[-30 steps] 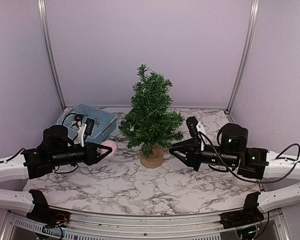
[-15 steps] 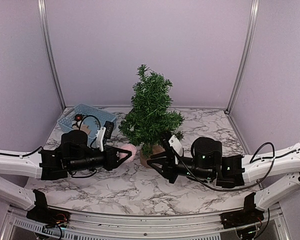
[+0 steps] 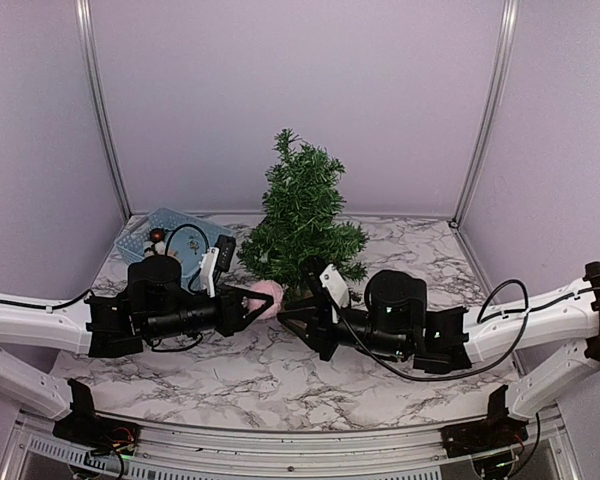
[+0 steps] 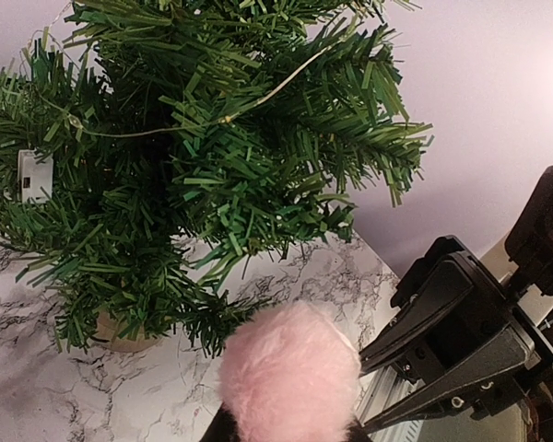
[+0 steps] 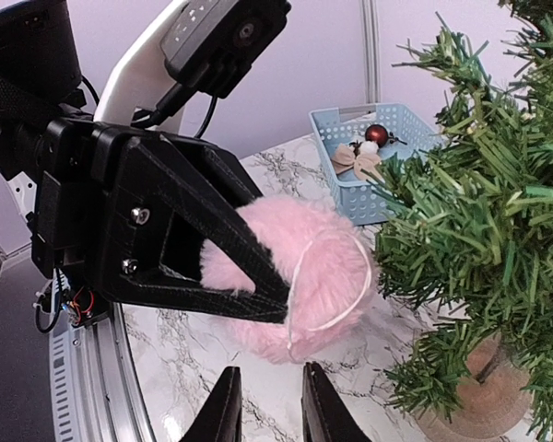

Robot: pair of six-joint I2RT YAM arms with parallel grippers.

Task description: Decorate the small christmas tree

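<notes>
The small christmas tree (image 3: 302, 218) stands at the table's middle back on a tan stump base (image 5: 479, 405); it fills the left wrist view (image 4: 203, 157). My left gripper (image 3: 261, 302) is shut on a fluffy pink pompom ornament (image 3: 268, 297) with a white hanging loop (image 5: 336, 285), held left of the tree's base. The pompom also shows in the left wrist view (image 4: 290, 373). My right gripper (image 3: 286, 318) is open, its fingertips (image 5: 229, 405) just below the pompom and apart from it.
A light blue basket (image 3: 152, 237) at the back left holds a red ball (image 5: 378, 134), a bow and other ornaments. A thin light string and a small white box (image 4: 34, 175) hang in the tree's branches. Purple walls close the back and sides.
Both arms have swung inward toward the tree. My left gripper carried the pink pompom right, near the tree's base. My right gripper moved left and now faces the pompom.
</notes>
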